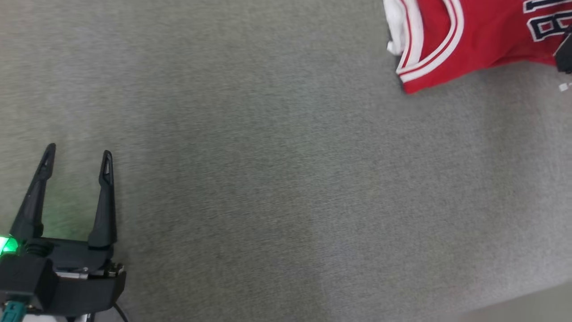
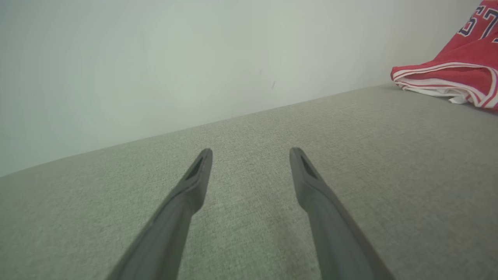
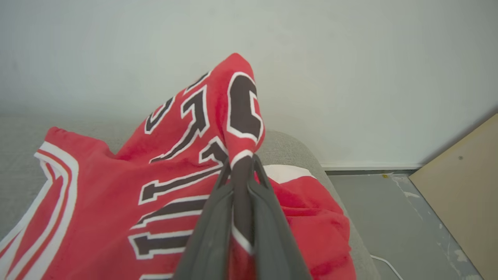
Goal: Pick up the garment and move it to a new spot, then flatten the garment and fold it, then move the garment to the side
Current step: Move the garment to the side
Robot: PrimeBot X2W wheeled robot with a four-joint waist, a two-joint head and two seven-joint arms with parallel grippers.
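The garment [image 1: 482, 40] lies at the sofa's [image 1: 286, 188] far right, pinched in the right pincer [image 3: 242, 167]; the wide, empty left pincer [image 1: 77, 156] is well apart.

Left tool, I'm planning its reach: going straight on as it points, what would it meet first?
Probably the grey cushion near its far edge, else the wall behind; red jersey sits far right.

Red white-trimmed garment [image 1: 487, 36], grey surface [image 1: 268, 179]

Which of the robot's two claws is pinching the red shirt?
The right gripper: its fingers are shut on a fold of the red jersey. The left gripper is open over the grey surface, away from the jersey.
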